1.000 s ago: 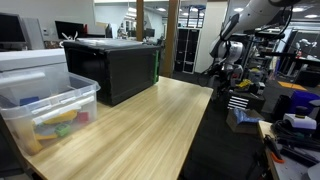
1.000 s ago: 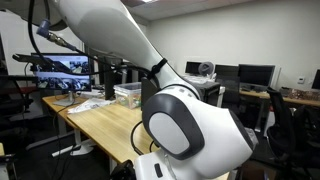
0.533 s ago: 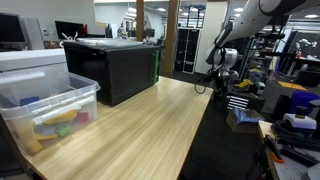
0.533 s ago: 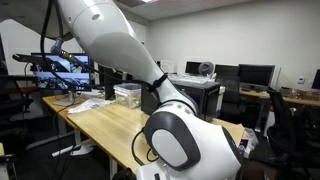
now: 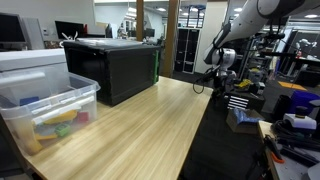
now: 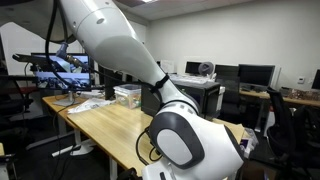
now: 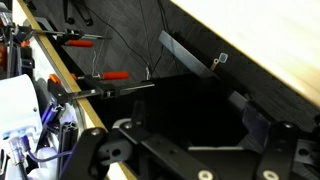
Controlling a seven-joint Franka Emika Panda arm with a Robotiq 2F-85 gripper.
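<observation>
My gripper hangs in the air past the far right edge of the long wooden table, close to its corner and above the dark floor. In the wrist view the gripper is open, with only dark floor between its two black fingers. It holds and touches nothing. The table's edge runs across the upper right of the wrist view. In an exterior view my white arm fills the foreground and hides the gripper.
A clear plastic bin with coloured items stands at the table's near left and also shows in an exterior view. A large black box sits at the back. Red-handled tools and cluttered benches lie beyond the table.
My arm has swung and my gripper has shifted slightly left toward the table's corner. The jaws have stayed open and empty.
</observation>
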